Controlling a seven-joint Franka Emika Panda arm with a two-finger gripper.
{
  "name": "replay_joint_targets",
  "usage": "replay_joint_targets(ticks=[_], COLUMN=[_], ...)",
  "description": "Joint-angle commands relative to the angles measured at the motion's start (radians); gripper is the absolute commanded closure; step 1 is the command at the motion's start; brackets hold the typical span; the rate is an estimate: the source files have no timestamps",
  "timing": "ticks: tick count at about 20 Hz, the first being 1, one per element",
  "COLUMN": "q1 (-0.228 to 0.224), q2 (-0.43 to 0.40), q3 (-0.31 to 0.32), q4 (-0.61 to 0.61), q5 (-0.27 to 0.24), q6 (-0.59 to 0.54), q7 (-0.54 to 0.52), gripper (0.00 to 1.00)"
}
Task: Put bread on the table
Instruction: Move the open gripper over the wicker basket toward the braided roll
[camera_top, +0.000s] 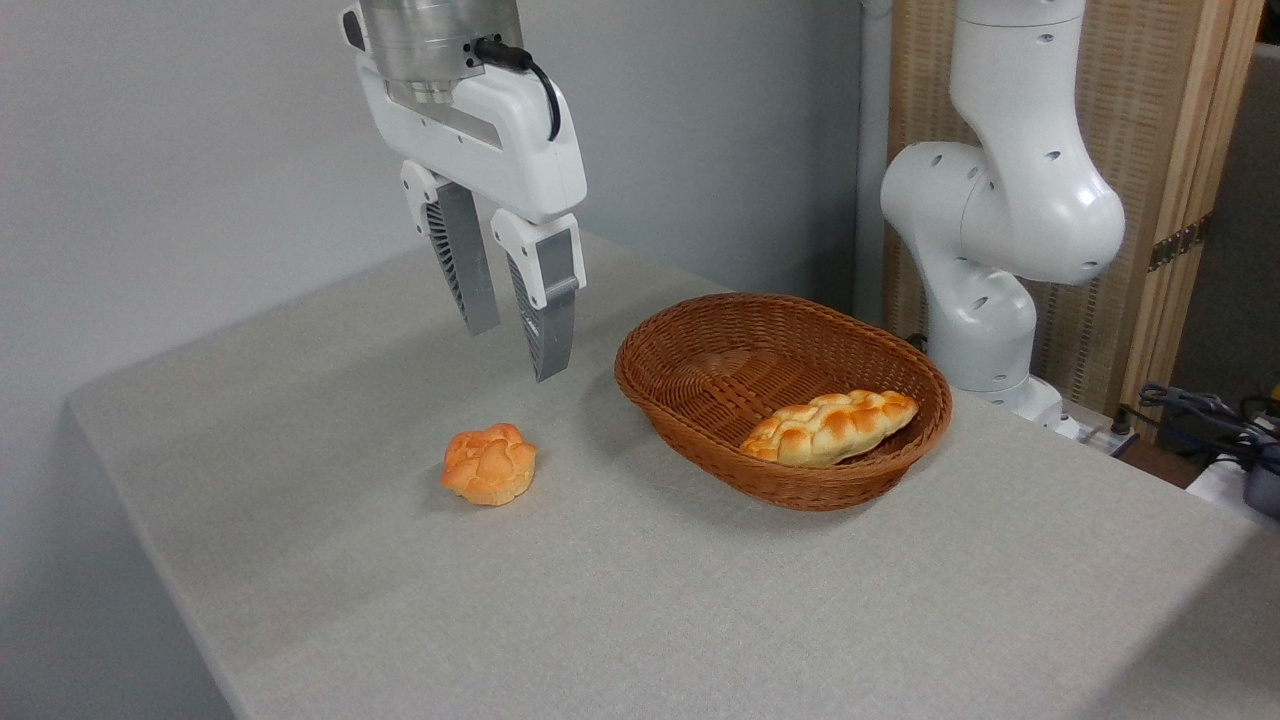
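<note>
**Bread in the basket, gripper empty**

You see the gripper (515, 350) hanging above the table (700, 600), fingers spread with nothing between them. The bread (830, 427) lies inside the wicker basket (700, 330), against its right wall. An orange bun (490, 463) sits on the cloth. No readable writing.

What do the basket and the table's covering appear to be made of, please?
The basket looks like woven wicker or rattan, brown with a slight sheen; its ribbed weave shows. The table seems covered in matte, light grey textured cloth, judging by its fine grain.
</note>
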Motion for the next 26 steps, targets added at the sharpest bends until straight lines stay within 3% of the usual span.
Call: replay_joint_targets(ticks=[1,9,11,14,19,22,26], q1=[0.0,0.0,0.0,0.0,-0.001,0.002,0.031], q2=[-0.037,-0.061,-0.126,-0.28,-0.5,-0.523,-0.522], q3=[0.004,0.006,0.006,0.007,0.053,0.055,0.069], q4=[-0.05,-0.071,-0.149,-0.349,-0.668,-0.798,-0.91], q5=[0.009,0.009,0.013,0.018,0.042,0.11,0.131], q6=[-0.007,-0.007,-0.009,-0.009,-0.01,-0.001,0.099], q7=[0.015,0.016,0.032,0.137,0.206,0.196,0.196], gripper=[0.0,0.0,0.0,0.0,0.0,0.0,0.0])
